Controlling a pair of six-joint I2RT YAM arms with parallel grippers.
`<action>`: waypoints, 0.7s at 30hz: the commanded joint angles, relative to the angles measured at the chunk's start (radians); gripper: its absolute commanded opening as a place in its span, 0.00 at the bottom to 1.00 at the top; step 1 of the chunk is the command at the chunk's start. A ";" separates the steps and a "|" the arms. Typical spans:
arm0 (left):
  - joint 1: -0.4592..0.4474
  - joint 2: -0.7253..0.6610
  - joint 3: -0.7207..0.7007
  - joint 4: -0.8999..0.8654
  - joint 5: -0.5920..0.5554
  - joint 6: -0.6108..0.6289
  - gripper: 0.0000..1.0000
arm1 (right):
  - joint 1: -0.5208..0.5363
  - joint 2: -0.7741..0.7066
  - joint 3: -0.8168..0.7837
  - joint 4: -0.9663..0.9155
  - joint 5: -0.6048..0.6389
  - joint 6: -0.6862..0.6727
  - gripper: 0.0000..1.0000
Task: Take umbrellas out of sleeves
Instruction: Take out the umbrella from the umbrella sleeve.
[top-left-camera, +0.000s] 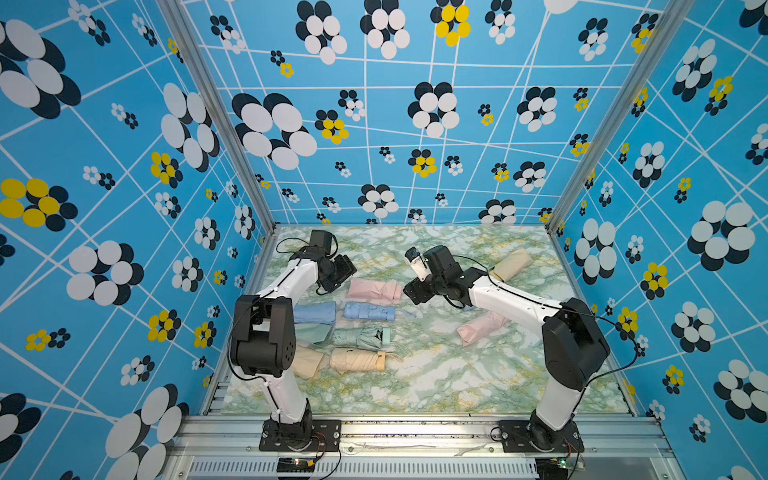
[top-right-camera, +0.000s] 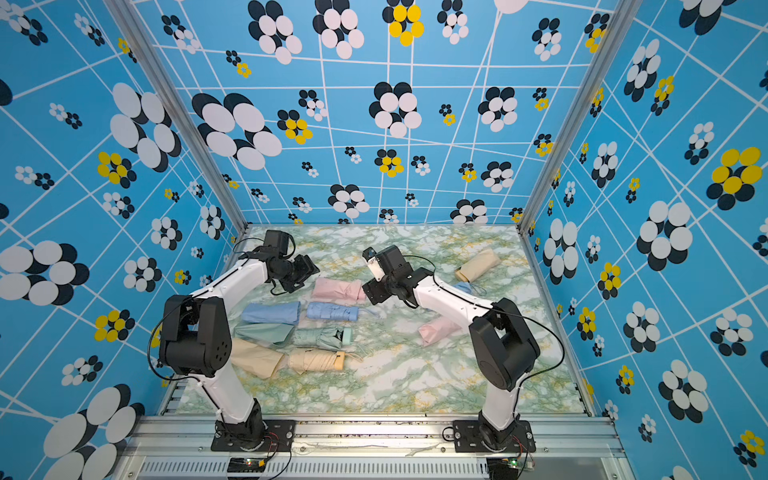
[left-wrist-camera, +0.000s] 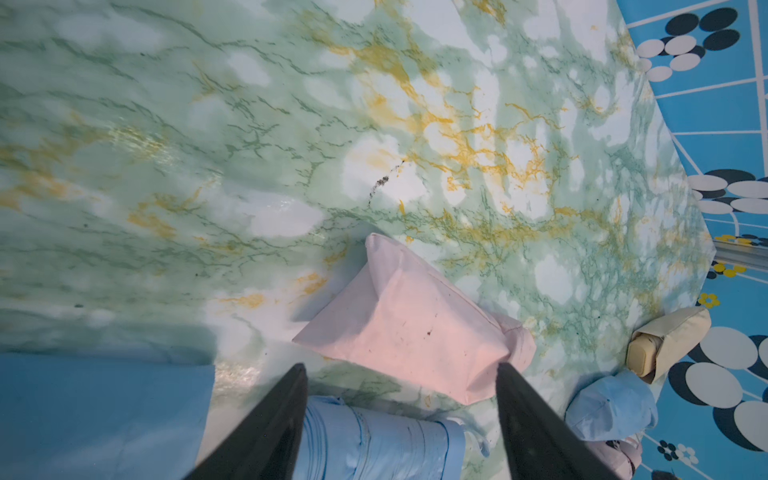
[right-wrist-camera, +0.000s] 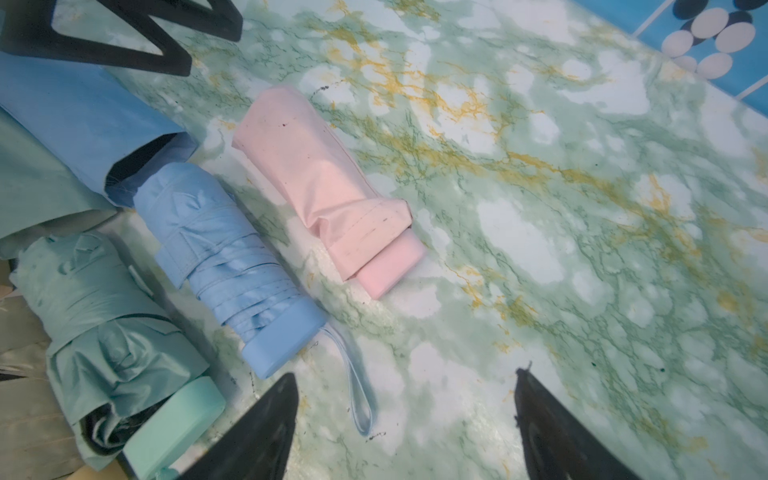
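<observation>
Surface: marbled green-and-yellow tabletop (top-left-camera: 436, 374) inside blue flowered walls.
Left gripper (left-wrist-camera: 401, 419): fingers stand apart, nothing between them; it hangs over the closed end of the pink sleeve.
Right gripper (right-wrist-camera: 407, 424): fingers apart and empty, hovering off the open end of the same sleeve.
Pink sleeve (right-wrist-camera: 316, 178): lies on the table between the two grippers, its umbrella inside.
Pink handle (right-wrist-camera: 390, 266): pokes out of the mouth, toward the right gripper.
Long axis: runs from one gripper to the other; closed end toward the left arm.
Handling, as I judge it: sleeve is thin, slick, limp cloth that will bunch; umbrella light but firm.
Where to hold: pinch the slack closed end with the left, clamp the hard handle with the right.
Nearby: bare blue umbrella (right-wrist-camera: 232, 266) and mint umbrella (right-wrist-camera: 112, 332) lie alongside, sleeves off.
</observation>
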 joint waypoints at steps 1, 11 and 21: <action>-0.009 0.034 0.029 -0.009 -0.020 -0.050 0.66 | -0.004 0.008 -0.014 0.000 0.005 0.022 0.82; -0.013 0.124 0.050 0.044 -0.011 -0.099 0.59 | -0.005 0.021 -0.013 -0.004 0.002 0.012 0.82; -0.012 0.178 0.070 0.069 -0.007 -0.116 0.50 | -0.005 0.029 -0.002 -0.023 -0.008 0.016 0.82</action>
